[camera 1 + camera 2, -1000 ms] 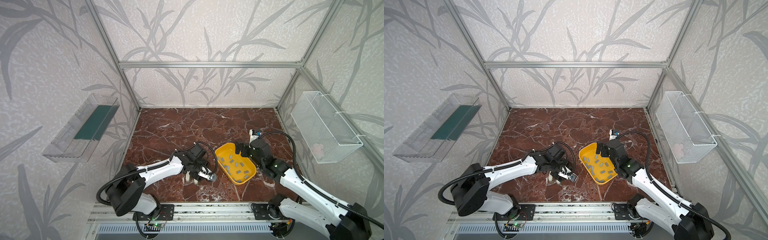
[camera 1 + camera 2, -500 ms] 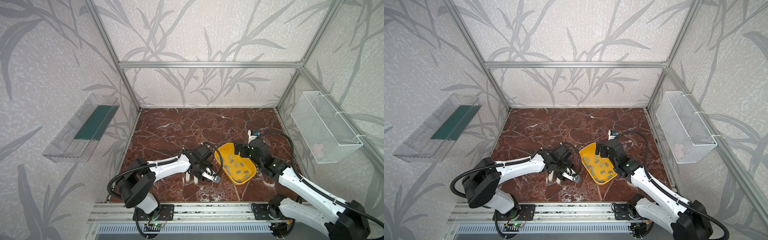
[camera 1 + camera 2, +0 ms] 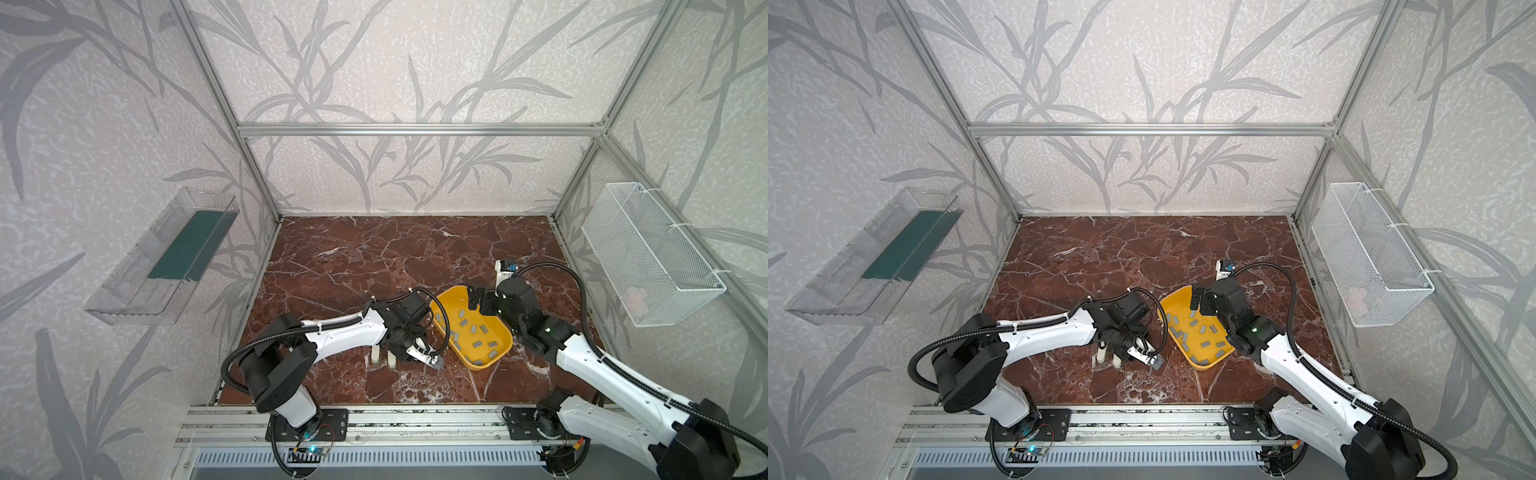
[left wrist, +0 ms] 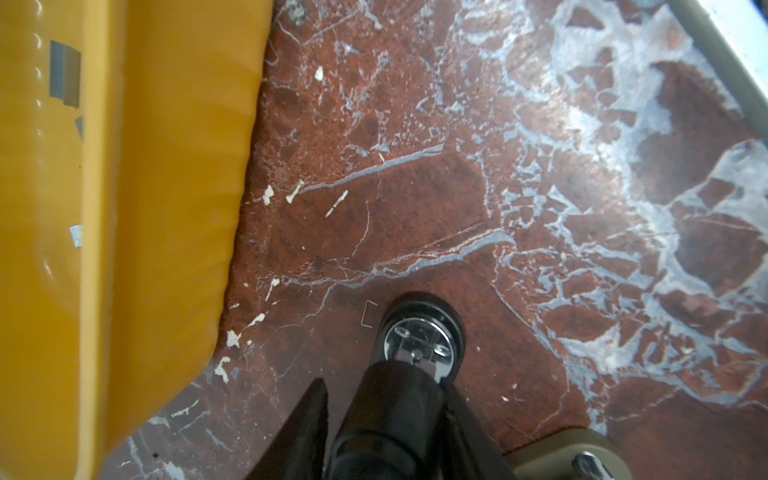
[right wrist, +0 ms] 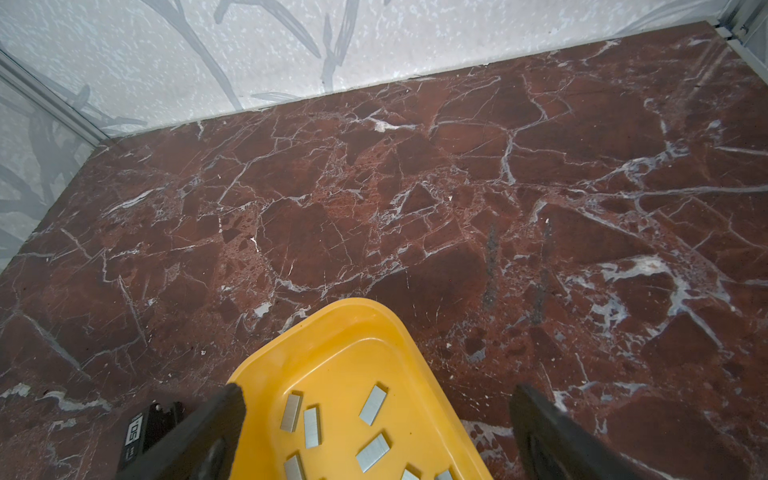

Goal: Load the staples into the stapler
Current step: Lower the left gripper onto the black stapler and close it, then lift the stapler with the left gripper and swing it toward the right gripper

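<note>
Nearest to us in both top views, low and just left of centre, the left gripper (image 3: 405,345) (image 3: 1125,343) points down at the marble floor (image 3: 374,257). The stapler (image 3: 428,359) (image 3: 1148,357) is between its jaws. In the left wrist view the stapler (image 4: 399,399) rises from the bottom edge between the dark fingers (image 4: 309,424). The jaws stand narrowly apart on either side of it, with a thin sliver of floor showing beside one finger. We cannot tell whether they press on it.

The stapler's body is slim and black. Seen from the wrist, it ends in a rounded black collar around a shiny metal face. From above we see a silver strip running to a small dark tip, but that is the left arm's own camera on its mount. One loose staple (image 4: 368,312) lies on the floor just beside that rounded end. Two cream blocks (image 3: 383,357) stand upright just left of the gripper.

A little farther back and to the right lies the yellow tray (image 3: 451,297) (image 4: 174,208), near the stapler's tip but apart from it. Grey staple strips (image 3: 473,328) (image 5: 374,403) lie scattered inside the tray. Over its far rim hangs the right gripper (image 3: 478,301) (image 5: 379,390), its jaws spread wide and holding nothing.

Behind it sits the right arm's own small white and blue camera (image 3: 505,268). Farthest off, a wire basket (image 3: 648,257) hangs on the right wall and a clear shelf (image 3: 166,257) on the left.
</note>
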